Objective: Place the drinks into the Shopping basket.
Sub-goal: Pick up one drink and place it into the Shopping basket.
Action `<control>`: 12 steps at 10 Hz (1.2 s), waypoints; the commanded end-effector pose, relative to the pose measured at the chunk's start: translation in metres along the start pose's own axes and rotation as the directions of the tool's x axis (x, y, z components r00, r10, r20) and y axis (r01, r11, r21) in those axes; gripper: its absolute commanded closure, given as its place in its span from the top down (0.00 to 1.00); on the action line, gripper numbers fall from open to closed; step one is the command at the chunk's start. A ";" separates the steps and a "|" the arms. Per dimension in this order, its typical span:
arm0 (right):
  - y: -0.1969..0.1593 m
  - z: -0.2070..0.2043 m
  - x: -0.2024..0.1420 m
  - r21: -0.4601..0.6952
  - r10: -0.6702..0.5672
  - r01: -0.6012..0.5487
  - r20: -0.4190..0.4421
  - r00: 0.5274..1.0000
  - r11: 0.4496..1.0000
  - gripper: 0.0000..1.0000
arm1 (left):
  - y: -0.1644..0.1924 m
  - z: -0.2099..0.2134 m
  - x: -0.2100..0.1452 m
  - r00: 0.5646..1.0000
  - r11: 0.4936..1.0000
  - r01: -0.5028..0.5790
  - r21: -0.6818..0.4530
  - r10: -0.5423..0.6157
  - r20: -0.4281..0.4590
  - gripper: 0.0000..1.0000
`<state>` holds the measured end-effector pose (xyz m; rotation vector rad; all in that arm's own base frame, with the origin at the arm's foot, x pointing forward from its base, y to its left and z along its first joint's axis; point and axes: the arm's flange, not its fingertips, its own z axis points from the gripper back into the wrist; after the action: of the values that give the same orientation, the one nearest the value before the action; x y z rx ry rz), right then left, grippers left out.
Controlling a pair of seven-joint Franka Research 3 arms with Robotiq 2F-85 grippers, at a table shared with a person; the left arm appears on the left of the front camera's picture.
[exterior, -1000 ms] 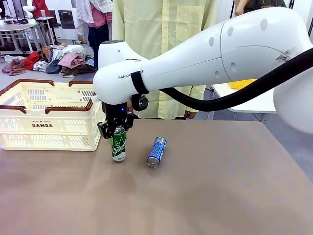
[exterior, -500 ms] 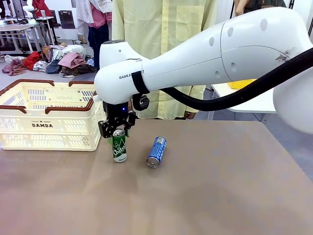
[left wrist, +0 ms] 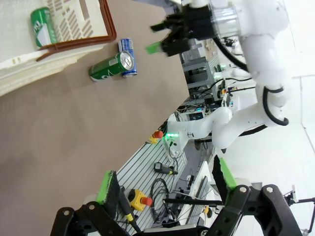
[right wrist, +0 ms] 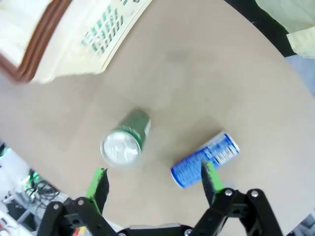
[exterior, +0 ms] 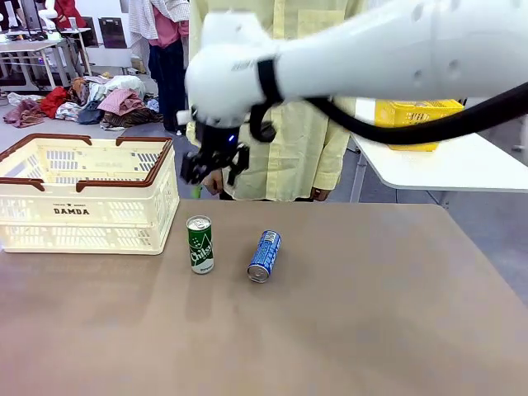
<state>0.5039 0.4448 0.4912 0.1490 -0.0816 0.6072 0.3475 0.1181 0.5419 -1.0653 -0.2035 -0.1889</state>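
The green can (exterior: 200, 245) stands upright on the table just right of the Shopping basket (exterior: 82, 198), and the blue can (exterior: 264, 256) lies on its side beside it. High above the green can hangs my right gripper (exterior: 213, 162), open and holding nothing. From the right wrist I look down on the green can's silver top (right wrist: 123, 146) and the blue can (right wrist: 204, 160) between my open right gripper (right wrist: 153, 182). The left gripper (left wrist: 165, 184) is open, far from both cans (left wrist: 110, 67). A green printed can-like thing (left wrist: 43, 27) lies inside the basket (left wrist: 106, 29).
A person in a pale yellow shirt (exterior: 272, 107) stands at the table's far edge behind the cans. A white side table with a yellow mesh basket (exterior: 417, 111) is at the back right. Bare tabletop (exterior: 371, 305) spreads to the right and front.
My right gripper has opened, let go of the green can and risen well above it. The can stays upright on the table; the blue can has not moved.
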 end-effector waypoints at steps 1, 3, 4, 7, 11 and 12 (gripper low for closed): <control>-0.058 0.045 -0.048 0.176 0.018 -0.005 -0.071 0.997 0.984 1.00 | 0.000 0.001 -0.002 1.000 1.000 0.014 -0.003 -0.014 -0.003 1.00; -0.125 0.076 -0.088 0.351 -0.076 0.097 -0.074 0.994 0.931 1.00 | 0.000 0.001 -0.002 1.000 1.000 0.014 -0.003 -0.014 -0.003 1.00; -0.163 0.085 -0.118 0.437 -0.172 0.183 -0.066 0.983 0.881 1.00 | 0.000 0.001 -0.002 1.000 1.000 0.014 -0.003 -0.014 -0.003 1.00; -0.272 0.107 -0.242 0.710 -0.562 0.482 -0.147 0.814 0.513 1.00 | 0.000 0.001 -0.002 1.000 1.000 0.014 -0.003 -0.014 -0.003 1.00; -0.354 0.070 -0.363 0.871 -0.820 0.488 -0.318 0.475 -0.055 1.00 | 0.000 0.001 -0.002 1.000 1.000 0.014 -0.003 -0.014 -0.003 1.00; -0.360 0.053 -0.377 0.881 -0.841 0.457 -0.338 0.423 -0.124 1.00 | 0.000 0.001 -0.002 1.000 1.000 0.014 -0.003 -0.014 -0.003 1.00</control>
<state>0.4031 -0.0880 0.4629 1.3061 0.1334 -0.5246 0.3474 0.1185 0.5418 -1.0659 -0.2039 -0.1881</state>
